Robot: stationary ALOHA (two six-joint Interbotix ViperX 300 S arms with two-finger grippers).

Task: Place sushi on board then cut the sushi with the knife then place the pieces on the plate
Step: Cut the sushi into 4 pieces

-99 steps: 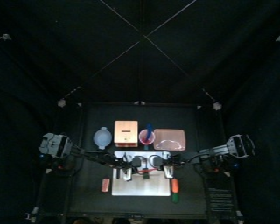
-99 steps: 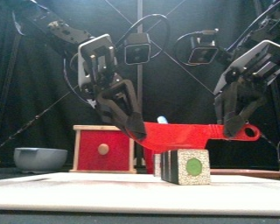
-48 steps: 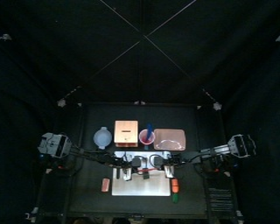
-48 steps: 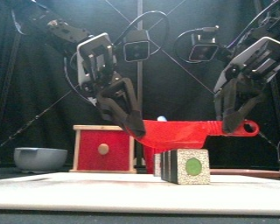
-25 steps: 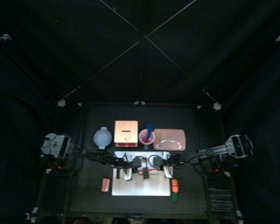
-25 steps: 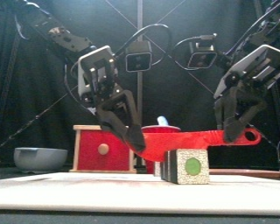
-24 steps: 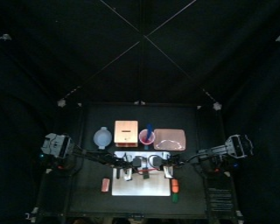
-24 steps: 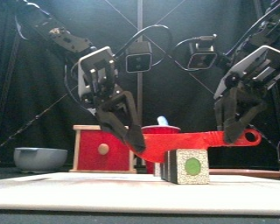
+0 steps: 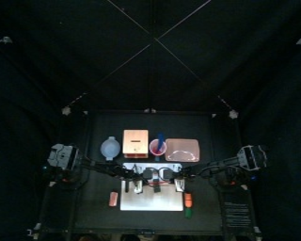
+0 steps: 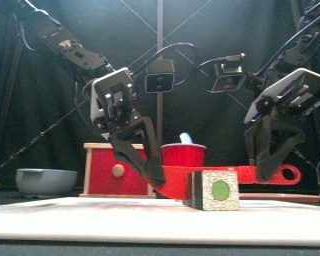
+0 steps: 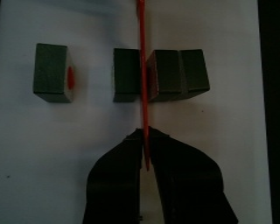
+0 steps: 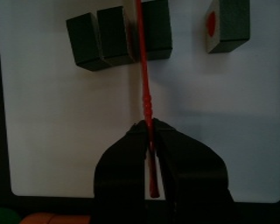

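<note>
Both left tool (image 11: 145, 136) and right tool (image 12: 146, 129) pinch the red knife (image 11: 143, 87), blade between sushi blocks (image 11: 166, 74).

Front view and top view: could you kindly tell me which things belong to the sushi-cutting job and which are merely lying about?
In the job: sushi roll; red knife, gripped by the left gripper and the right gripper; white board.

Lying about: wooden box; blue-grey bowl; red cup; pink tray; small toy foods beside the board.
</note>
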